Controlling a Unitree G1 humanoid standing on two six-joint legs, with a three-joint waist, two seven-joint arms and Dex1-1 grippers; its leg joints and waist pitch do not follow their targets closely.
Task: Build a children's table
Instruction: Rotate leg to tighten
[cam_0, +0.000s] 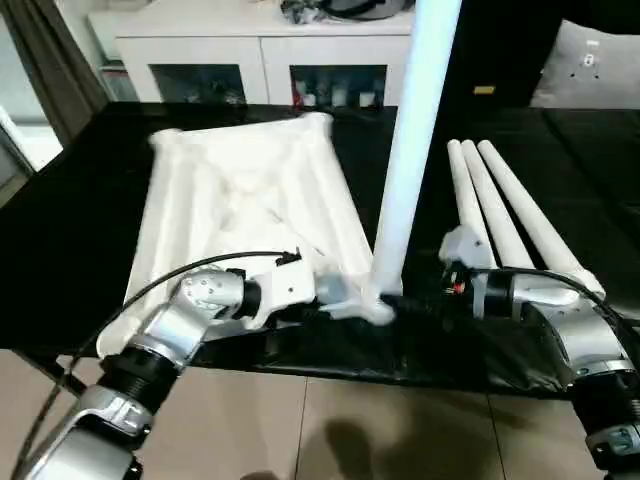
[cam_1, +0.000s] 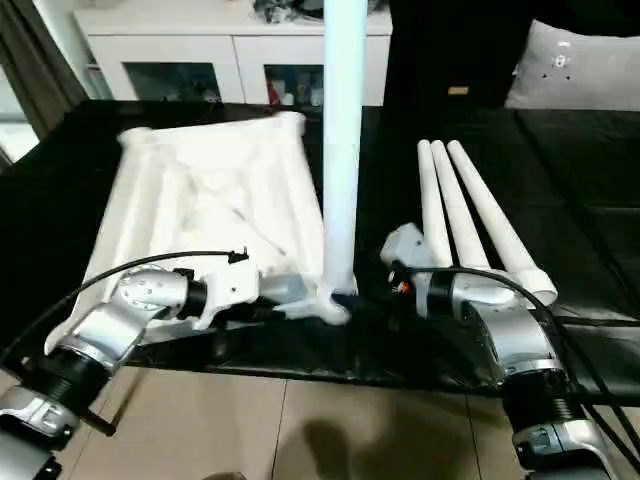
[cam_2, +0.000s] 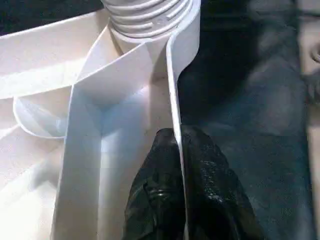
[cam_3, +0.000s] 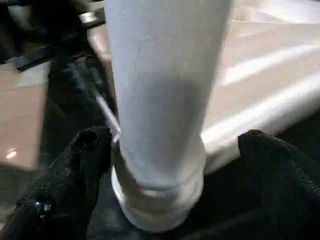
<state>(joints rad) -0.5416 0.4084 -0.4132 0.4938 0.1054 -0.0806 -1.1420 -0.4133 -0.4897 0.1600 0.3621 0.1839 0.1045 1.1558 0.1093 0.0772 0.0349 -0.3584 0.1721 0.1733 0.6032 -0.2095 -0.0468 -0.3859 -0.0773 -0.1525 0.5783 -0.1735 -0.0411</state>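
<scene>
The children's table top (cam_0: 240, 200) lies upside down on the black surface, ribbed underside up. One white leg (cam_0: 410, 150) stands upright in its near right corner socket (cam_2: 150, 20). My left gripper (cam_2: 176, 137) is shut on the top's thin side rim just short of that socket, one black finger on each side of the wall. My right gripper (cam_3: 170, 145) is open around the leg's base (cam_3: 160, 190), with a finger (cam_3: 85, 150) on one side and a gap showing before the other finger (cam_3: 265, 155). Three more legs (cam_0: 500, 210) lie side by side to the right.
A white cabinet (cam_0: 260, 60) with glass doors stands behind the work surface. A grey cushion (cam_0: 590, 65) lies at the far right. The black surface's front edge (cam_0: 330, 365) runs just under my forearms, with tiled floor (cam_0: 330, 430) below.
</scene>
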